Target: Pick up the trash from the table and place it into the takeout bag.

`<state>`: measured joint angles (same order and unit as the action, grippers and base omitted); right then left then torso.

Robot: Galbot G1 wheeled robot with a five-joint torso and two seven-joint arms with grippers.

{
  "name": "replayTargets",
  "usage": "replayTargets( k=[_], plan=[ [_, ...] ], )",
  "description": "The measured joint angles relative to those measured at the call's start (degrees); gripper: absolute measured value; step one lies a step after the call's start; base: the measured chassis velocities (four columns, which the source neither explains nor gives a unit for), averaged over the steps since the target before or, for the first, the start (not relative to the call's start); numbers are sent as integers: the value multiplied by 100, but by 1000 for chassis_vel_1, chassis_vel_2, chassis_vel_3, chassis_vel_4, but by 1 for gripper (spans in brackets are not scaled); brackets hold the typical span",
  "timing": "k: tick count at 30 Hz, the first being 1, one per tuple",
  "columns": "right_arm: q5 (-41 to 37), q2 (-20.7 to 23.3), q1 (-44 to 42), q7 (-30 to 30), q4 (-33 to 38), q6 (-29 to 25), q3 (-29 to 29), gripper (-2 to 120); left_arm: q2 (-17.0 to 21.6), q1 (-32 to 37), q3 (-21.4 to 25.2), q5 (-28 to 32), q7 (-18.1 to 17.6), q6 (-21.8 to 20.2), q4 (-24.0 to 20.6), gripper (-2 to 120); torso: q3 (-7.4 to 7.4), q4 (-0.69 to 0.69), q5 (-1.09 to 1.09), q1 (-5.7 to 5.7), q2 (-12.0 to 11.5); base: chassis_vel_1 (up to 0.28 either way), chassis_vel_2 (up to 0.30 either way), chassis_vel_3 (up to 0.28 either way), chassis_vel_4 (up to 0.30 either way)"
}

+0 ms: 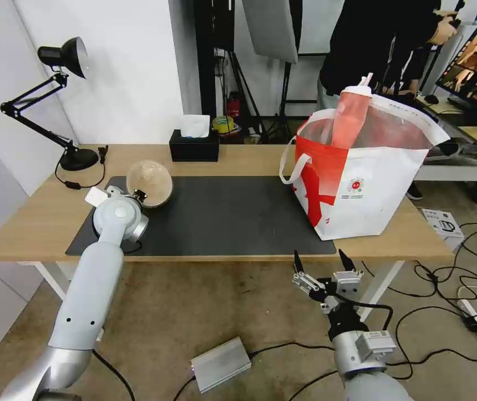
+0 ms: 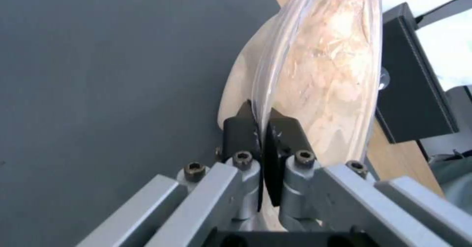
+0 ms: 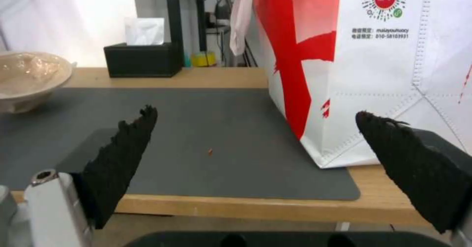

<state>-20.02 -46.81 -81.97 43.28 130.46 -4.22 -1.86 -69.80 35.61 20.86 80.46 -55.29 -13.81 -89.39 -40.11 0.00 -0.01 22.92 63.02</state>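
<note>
Cup [image 1: 352,114] sits in bag [image 1: 372,184]. Left gripper [image 2: 260,136] fingers pinch the bowl [image 1: 149,182] rim, tilted over the mat. Right gripper [image 1: 323,264] fingers spread, below counter [image 1: 238,160] edge.

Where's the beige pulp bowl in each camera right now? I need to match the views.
Head view: beige pulp bowl tilted slightly at the mat's far-left corner, in front of the left gripper.
Left wrist view: bowl close up, its rim pinched by the shut fingers.
Right wrist view: bowl at the picture's left edge.
Shared landmark: black tissue box.
</note>
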Motion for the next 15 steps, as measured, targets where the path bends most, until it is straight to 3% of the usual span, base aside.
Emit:
replayTargets(
  k=[15],
  plan=[
    [0,0,0,0,0,0,0,100,-17,-122,-216,567,61,-25,-588,0,0,0,1,0,0,0,0,0,0]
  ],
)
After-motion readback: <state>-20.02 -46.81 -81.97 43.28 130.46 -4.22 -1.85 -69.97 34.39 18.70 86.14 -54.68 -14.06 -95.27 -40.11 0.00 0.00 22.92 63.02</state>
